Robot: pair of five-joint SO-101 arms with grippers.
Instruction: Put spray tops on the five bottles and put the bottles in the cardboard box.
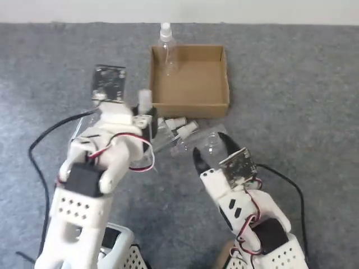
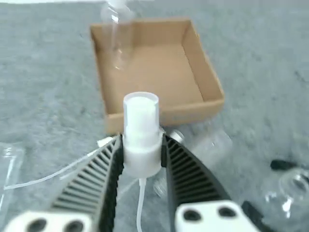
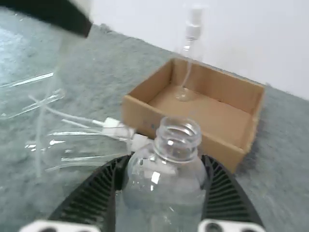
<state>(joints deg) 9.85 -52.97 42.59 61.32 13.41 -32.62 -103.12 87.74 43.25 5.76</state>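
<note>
Left fingers (image 2: 99,179) part-open, pinching upright white spray top (image 2: 141,126) at its collar, right fingers (image 3: 96,193) part-open, clamping uncapped clear bottle (image 3: 166,186), cardboard box (image 1: 190,104) at counter's (image 1: 291,84) 12 o'clock, capped bottle (image 1: 167,51) standing in its 11 o'clock corner, loose spray tops (image 1: 187,129) at box's 6 o'clock.

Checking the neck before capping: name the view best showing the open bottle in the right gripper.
Right wrist view: the open bottle sits in the right gripper, neck rim plain. High view shows it from above; left wrist view, its mouth and upper body.
</note>
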